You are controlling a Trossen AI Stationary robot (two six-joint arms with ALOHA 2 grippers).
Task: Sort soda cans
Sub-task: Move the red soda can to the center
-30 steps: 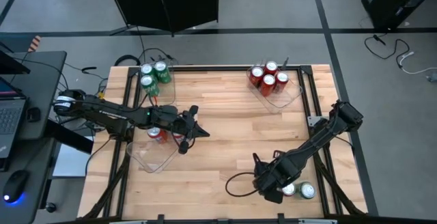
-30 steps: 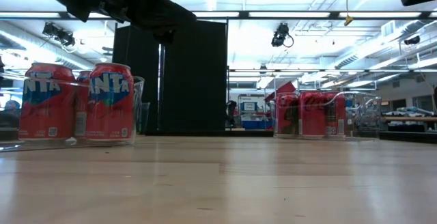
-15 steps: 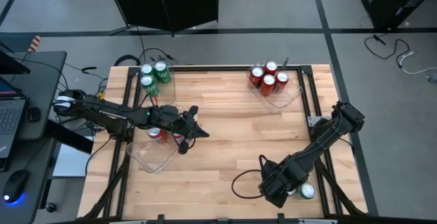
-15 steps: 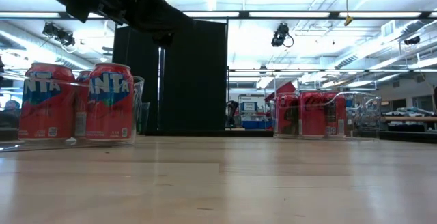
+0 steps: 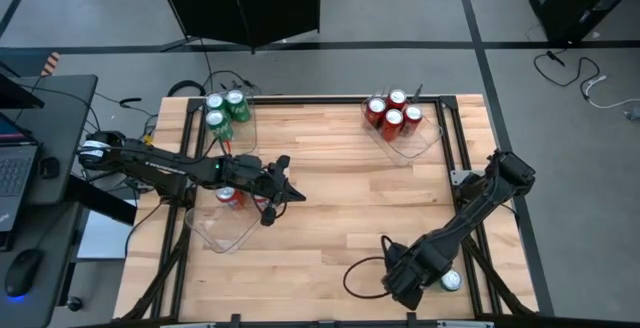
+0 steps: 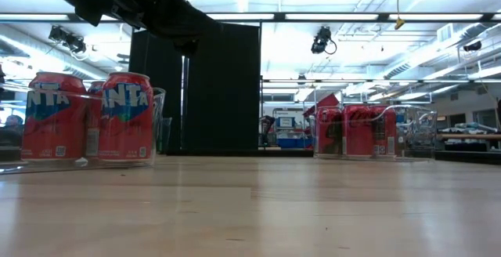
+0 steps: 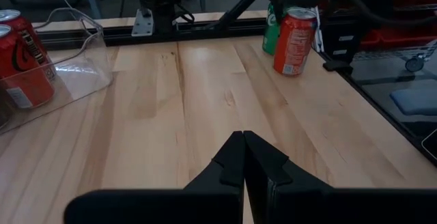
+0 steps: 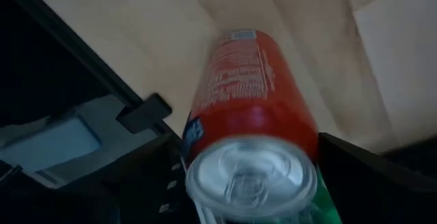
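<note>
Two soda cans stand upright on the table's near right corner: a red can [image 8: 254, 94] and a green can [image 5: 451, 281] beside it. My right gripper [image 8: 254, 183] points down over the red can, open, with one finger on either side of its top; I cannot see any touch. In the high view that gripper [image 5: 410, 276] hides the red can. The left wrist view shows the same red can [image 7: 295, 39] and green can [image 7: 271, 29] far off. My left gripper [image 7: 244, 161] is shut and holds nothing, above the table's left middle [image 5: 285, 190].
A clear tray [image 5: 243, 128] at the far left holds green cans and a tray [image 5: 425, 143] at the far right holds red cans. A third tray [image 5: 222, 230] with red cans lies under my left arm. The middle of the wooden table [image 5: 340, 198] is bare.
My right gripper has moved toward the near right corner and rolled about its own line. It now covers the red can's top, which showed beside it a second ago. My left arm has kept still.
</note>
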